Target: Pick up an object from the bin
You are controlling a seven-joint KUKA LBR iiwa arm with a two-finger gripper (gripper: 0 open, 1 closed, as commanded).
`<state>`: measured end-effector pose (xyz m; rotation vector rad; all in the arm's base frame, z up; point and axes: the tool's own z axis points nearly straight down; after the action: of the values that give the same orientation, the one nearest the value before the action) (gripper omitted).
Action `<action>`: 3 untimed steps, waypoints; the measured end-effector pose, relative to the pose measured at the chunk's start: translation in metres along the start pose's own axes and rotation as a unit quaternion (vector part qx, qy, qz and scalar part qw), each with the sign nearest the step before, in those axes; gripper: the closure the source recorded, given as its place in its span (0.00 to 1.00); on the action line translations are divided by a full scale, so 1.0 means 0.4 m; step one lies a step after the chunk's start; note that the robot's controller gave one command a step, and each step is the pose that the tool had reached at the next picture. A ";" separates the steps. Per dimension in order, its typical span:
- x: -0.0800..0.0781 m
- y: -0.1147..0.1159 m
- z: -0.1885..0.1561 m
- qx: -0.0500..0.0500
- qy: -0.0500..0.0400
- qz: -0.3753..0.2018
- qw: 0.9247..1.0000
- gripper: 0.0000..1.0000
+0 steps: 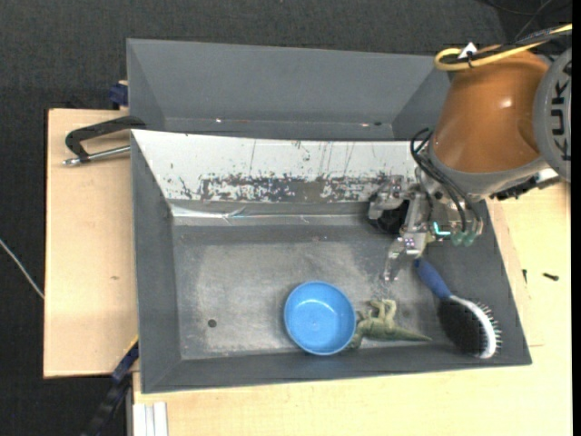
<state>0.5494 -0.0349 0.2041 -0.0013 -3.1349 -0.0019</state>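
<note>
Gripper (400,260) low at bin (245,280) right side, just beside blue-handled brush (463,325); open or closed: cannot tell

The orange-covered arm (495,116) leans in, gripper (398,263) pointing down.

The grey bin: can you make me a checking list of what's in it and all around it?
Surface: the grey bin has a bare floor on its left and dark speckles along the back wall.
Job's things: a blue bowl, a green toy animal right beside it, and a brush with a blue handle and black head in the near right corner.
Clutter: a small black thing against the back wall; too dark to name.
Gripper: the gripper hangs on the right, above the green toy animal and next to the brush's handle.
Cables: a yellow cable runs over the arm's orange cover.
Surroundings: dark floor.
</note>
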 end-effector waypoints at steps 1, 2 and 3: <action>0.111 0.182 0.333 0.001 -0.006 -0.107 0.994 0.00; 0.139 0.242 0.258 0.000 -0.007 -0.186 0.983 0.00; 0.136 0.238 0.246 0.001 -0.006 -0.216 0.976 0.00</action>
<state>0.4945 0.0603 0.1063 0.6789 -3.0740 -0.0009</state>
